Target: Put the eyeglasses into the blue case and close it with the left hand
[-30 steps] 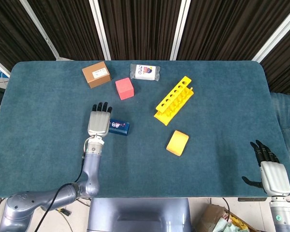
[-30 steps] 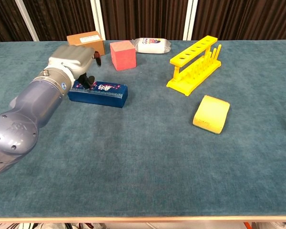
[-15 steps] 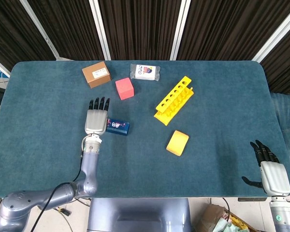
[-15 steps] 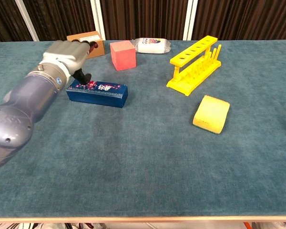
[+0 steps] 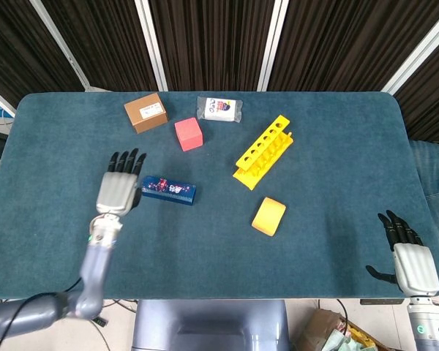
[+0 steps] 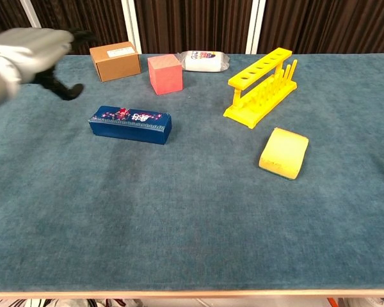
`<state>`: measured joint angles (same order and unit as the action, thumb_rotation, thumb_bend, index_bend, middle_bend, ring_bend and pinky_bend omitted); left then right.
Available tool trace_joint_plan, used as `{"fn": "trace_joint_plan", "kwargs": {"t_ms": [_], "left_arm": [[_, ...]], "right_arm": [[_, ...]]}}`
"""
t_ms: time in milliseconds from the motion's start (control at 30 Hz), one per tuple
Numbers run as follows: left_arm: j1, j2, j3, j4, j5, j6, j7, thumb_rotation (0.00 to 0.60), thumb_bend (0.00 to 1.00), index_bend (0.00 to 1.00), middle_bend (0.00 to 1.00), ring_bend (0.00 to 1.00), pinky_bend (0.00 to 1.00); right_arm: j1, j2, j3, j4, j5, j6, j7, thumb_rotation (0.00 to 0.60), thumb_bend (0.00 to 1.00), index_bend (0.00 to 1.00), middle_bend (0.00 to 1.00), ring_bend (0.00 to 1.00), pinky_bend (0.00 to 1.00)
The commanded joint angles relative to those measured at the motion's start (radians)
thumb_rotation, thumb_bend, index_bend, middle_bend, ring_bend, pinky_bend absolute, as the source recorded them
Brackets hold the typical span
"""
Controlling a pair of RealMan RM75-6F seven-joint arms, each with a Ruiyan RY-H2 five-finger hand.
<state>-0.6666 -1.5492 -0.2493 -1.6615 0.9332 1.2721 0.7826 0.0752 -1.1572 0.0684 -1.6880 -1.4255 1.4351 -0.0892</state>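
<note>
We log: blue case [image 5: 168, 189] lid down, flat on table [image 5: 314, 241], front-left of pink cube [image 5: 188, 134]. Left hand [image 5: 118, 187] just left of case, apart from it, fingers spread, holding nothing. Right hand [image 5: 407, 258] at table's near right edge, fingers apart, empty. Eyeglasses not visible to us.

Left hand [image 5: 117, 189] flat above the table, fingers spread and pointing forward, holding nothing, right hand [image 5: 407, 258] at the near right edge, fingers apart, empty.
</note>
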Motion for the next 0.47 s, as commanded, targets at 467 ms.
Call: {"fn": "trace_joint_plan", "kwargs": {"t_ms": [467], "left_arm": [[0.359, 0.478, 0.307, -0.386, 0.445, 0.213, -0.334, 0.6, 0.43, 0.0, 0.0, 0.0, 0.0]], "right_arm": [[-0.002, -0.008, 0.0, 0.019, -0.031, 0.025, 0.013, 0.6, 0.17, 0.02, 0.0, 0.09, 0.19]]}}
